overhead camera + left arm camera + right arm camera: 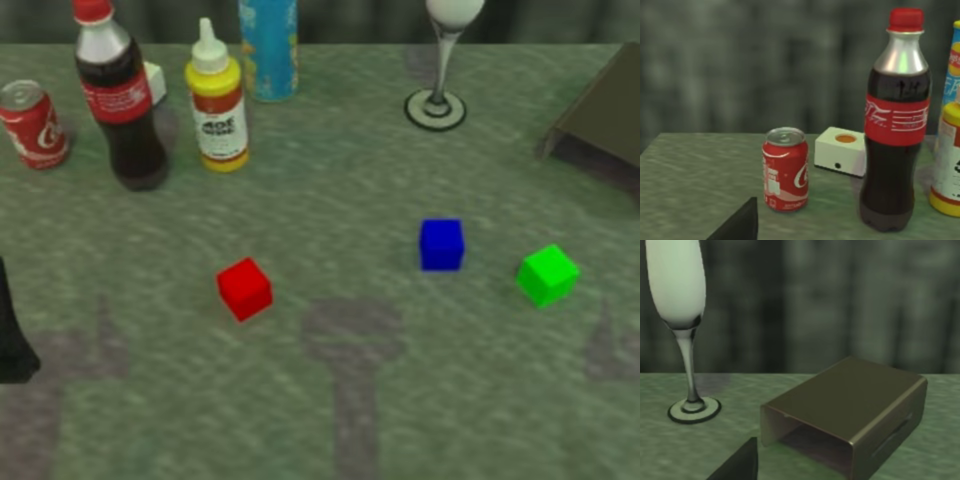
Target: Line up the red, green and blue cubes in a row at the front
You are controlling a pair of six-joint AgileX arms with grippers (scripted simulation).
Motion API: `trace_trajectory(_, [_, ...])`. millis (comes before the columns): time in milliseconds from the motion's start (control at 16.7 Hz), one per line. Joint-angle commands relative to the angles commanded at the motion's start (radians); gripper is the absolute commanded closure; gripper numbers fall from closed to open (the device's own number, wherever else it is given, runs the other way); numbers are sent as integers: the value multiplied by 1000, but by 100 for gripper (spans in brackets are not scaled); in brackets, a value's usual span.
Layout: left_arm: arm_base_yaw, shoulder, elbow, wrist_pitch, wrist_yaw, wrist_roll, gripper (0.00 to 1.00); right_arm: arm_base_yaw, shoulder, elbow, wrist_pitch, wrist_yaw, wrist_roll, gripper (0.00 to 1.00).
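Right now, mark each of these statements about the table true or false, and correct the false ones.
1. The blue cube lies between the red cube and the green cube. True.
2. The three cubes touch each other. False: all three stand apart.
3. The red soda can is at the table's back left. True.
4. The cola bottle lies on its side. False: it stands upright.
5. A claw grips the red cube. False: nothing touches it.
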Motion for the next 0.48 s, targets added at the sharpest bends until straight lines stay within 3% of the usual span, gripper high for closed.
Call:
trace_trajectory(240, [-11,31,31,-21,1,9,0,0,0,0,0,0,0,0])
trace_trajectory(480, [-67,220,212,-140,4,57,0,0,0,0,0,0,0,0])
